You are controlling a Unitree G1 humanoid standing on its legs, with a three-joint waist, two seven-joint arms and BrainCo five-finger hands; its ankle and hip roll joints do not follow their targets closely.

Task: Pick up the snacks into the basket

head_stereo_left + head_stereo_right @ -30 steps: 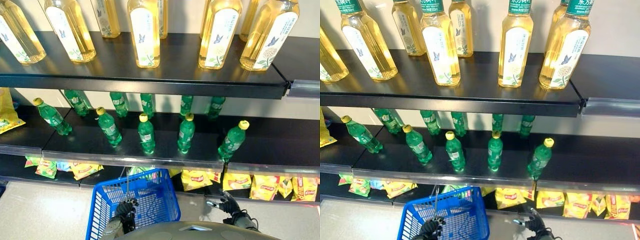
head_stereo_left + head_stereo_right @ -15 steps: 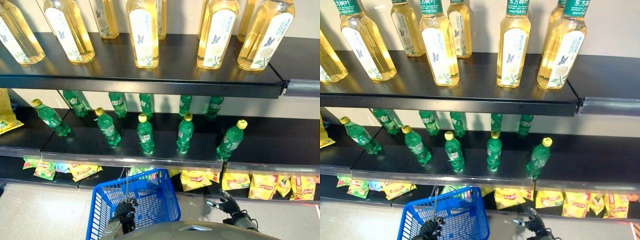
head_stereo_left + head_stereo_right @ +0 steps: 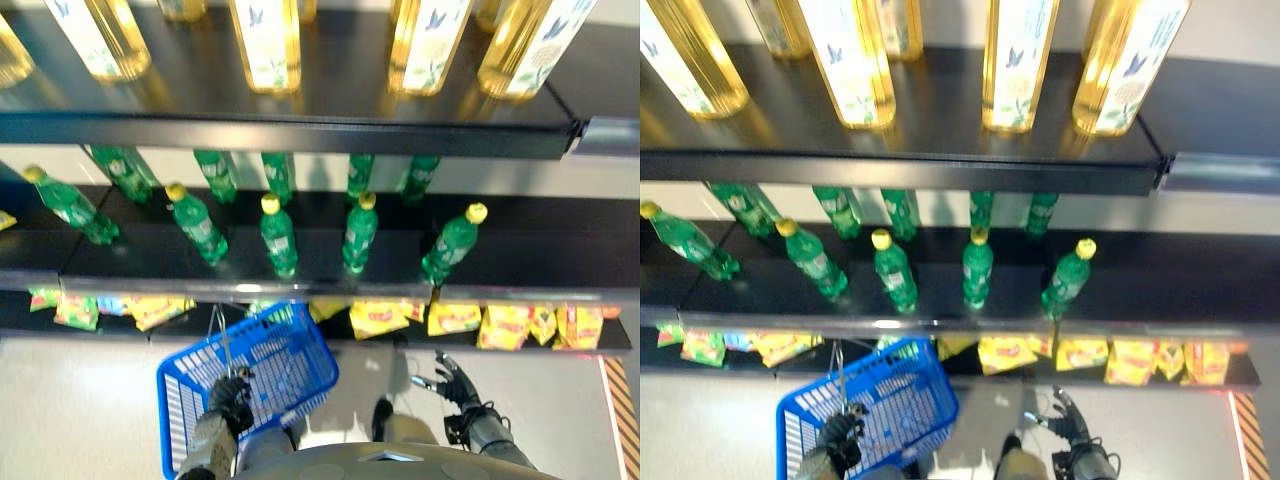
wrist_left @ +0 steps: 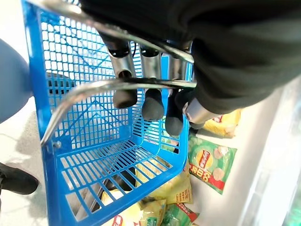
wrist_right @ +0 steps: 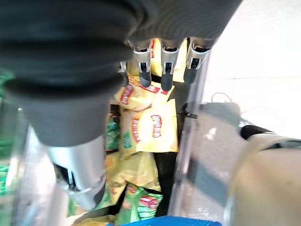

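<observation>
Basically: basket held, snacks on bottom shelf

Top shelf bottles (image 3: 264, 40) are cut off partway up their labels. Part of the snacks (image 3: 378, 318) sits tucked under the middle shelf (image 3: 250, 287) lip, so that row is only partly visible; print too small to make out. Basket (image 3: 262, 375) inside is hard to see from the head views.

Snacks lie flat in a row along the bottom shelf (image 3: 615, 346), row running left-right. In the right wrist view one yellow bag (image 5: 153, 128) lies flat with more bags overlapping beside it. Some bags lie just past the basket's far wall (image 4: 207, 162) in the left wrist view.

Basket hangs tilted, its long axis skewed to the shelf front.

Left hand (image 3: 230, 397) has its fingers (image 4: 153, 101) curled round the basket's wire handle (image 4: 99, 87), clamped on it. Right hand (image 3: 450, 380) hovers apart from the shelf, fingers (image 5: 164, 70) spread and relaxed, holding nothing, pointing at the yellow bags.
</observation>
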